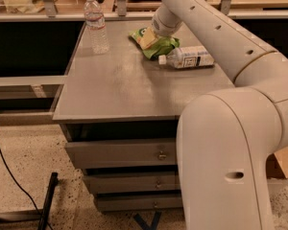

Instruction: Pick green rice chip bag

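Note:
The green rice chip bag [162, 46] lies crumpled at the back of the grey table [125, 87], bright green with a white round logo and yellowish print. My gripper [155, 32] comes in from the right and sits right on top of the bag's back part, partly covering it. The arm's wrist hides how the gripper meets the bag. The bag rests on the table top.
A white-labelled plastic bottle [187, 57] lies on its side just right of the bag, touching it. An upright clear water bottle [96, 25] stands at the back left. Drawers [120, 153] are below the table top. My white arm and base [230, 157] fill the right side. A black cable [9, 174] lies on the floor.

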Controlling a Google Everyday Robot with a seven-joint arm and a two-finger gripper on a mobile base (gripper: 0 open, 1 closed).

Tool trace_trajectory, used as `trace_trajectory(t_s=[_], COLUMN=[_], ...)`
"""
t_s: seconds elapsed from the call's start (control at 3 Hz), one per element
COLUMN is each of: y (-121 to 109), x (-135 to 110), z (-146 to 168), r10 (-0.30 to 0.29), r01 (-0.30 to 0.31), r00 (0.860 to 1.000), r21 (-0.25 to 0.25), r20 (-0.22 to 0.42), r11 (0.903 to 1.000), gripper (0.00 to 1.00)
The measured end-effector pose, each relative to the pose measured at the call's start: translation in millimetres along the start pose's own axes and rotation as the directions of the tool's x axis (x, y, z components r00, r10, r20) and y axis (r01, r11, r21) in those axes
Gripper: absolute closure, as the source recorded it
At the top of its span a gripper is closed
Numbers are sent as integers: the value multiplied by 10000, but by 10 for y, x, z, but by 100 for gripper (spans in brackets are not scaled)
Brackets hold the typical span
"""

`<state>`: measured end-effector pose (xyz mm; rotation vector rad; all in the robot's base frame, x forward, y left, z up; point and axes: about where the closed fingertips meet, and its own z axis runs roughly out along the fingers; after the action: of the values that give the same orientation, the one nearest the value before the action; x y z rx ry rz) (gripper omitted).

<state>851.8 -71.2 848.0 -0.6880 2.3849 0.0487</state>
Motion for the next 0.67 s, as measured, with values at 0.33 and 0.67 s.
trace_trajectory(t_s=[0.33, 0.67], y=[-33, -35], x=[90, 80], z=[75, 61], r10=[133, 133], r01=[-131, -131], r00=[9994, 9994], r21=[65, 65], r20=[-321, -322], r11=[9999, 9999], gripper=[64, 87])
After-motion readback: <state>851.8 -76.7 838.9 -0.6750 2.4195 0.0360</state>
